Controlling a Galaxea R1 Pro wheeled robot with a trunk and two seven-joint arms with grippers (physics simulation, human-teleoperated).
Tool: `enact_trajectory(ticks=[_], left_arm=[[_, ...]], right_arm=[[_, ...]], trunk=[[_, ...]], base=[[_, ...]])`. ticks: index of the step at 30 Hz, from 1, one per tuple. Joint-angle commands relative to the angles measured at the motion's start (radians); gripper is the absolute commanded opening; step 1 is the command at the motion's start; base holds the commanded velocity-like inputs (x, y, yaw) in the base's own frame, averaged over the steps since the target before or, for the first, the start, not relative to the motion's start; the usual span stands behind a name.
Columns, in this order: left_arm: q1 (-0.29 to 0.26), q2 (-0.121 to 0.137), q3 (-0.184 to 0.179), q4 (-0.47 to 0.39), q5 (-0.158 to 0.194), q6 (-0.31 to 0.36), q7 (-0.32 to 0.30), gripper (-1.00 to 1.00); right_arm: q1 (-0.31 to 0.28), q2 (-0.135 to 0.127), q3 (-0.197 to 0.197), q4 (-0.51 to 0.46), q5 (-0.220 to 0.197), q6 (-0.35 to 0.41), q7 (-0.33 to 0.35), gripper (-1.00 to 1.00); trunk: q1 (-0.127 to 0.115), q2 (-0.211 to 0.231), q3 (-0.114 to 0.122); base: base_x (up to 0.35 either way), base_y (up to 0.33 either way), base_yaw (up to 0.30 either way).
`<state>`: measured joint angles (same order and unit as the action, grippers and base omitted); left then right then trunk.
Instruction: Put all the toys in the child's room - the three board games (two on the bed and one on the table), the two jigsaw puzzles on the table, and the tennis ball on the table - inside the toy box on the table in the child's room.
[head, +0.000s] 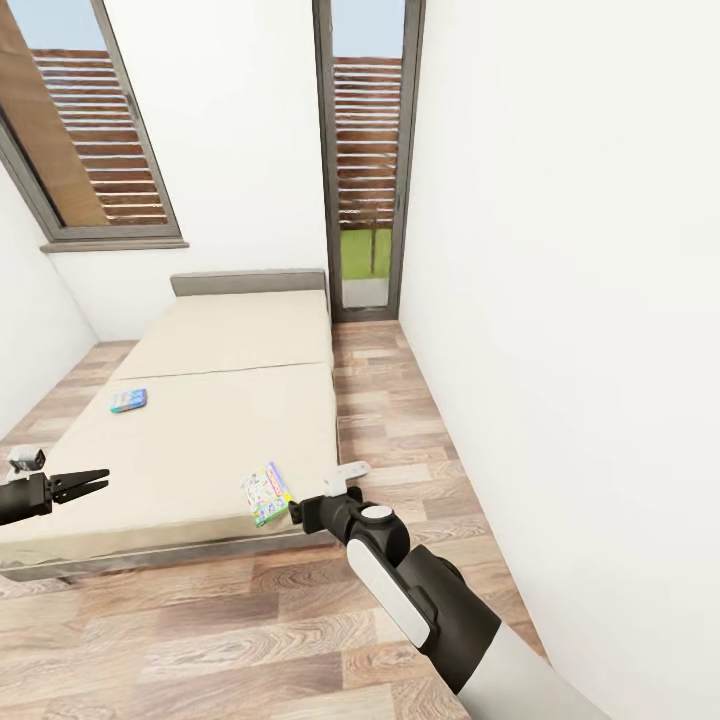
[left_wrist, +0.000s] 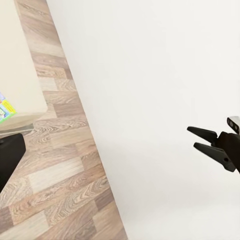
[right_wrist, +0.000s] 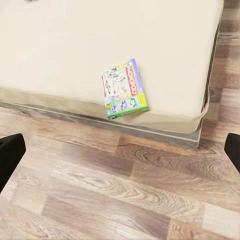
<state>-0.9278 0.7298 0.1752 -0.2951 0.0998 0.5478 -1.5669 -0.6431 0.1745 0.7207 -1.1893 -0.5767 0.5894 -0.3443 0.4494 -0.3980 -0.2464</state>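
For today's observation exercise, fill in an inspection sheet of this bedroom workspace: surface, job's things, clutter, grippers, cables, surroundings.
Surface: bed, plain cream two-part mattress.
Job's things: white board game at the mattress's near edge; small teal-blue board game near its far side edge.
Clutter: nothing seen.
Grippers: left gripper open, empty, over the bed; right gripper open beside the white game.
Cables: nothing seen.
Surroundings: wood-plank floor, white walls, two windows.
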Motion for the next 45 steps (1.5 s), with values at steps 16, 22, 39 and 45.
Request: enact_trajectory(ticks=[16, 22, 39, 45], left_arm=[[-0.001, 0.0, 0.001, 0.001, 0.0, 0.011, -0.004, 1.0], [-0.001, 0.0, 0.001, 0.001, 0.0, 0.011, -0.004, 1.0], [-0.001, -0.002, -0.003, -0.001, 0.0, 0.012, -0.004, 1.0], [0.0, -0.008, -0.004, -0.001, -0.001, 0.012, -0.004, 1.0]], right_arm=[[-0.001, 0.0, 0.009, -0.004, -0.008, -0.007, -0.016, 1.0], [-0.001, 0.0, 0.012, -0.003, -0.01, -0.008, -0.016, 1.0], [-0.001, 0.0, 0.008, 0.0, -0.013, -0.008, -0.018, 1.0], [-0.001, 0.0, -0.002, 0.001, -0.014, -0.008, -0.022, 1.0]], trunk=[[0.001, -0.002, -0.002], [0.001, -0.002, -0.002], [0.001, -0.002, -0.002], [0.001, -0.002, -0.002]], base=[[0.0, 0.0, 0.0], [0.0, 0.0, 0.0], [0.0, 0.0, 0.0], [0.0, 0.0, 0.0]])
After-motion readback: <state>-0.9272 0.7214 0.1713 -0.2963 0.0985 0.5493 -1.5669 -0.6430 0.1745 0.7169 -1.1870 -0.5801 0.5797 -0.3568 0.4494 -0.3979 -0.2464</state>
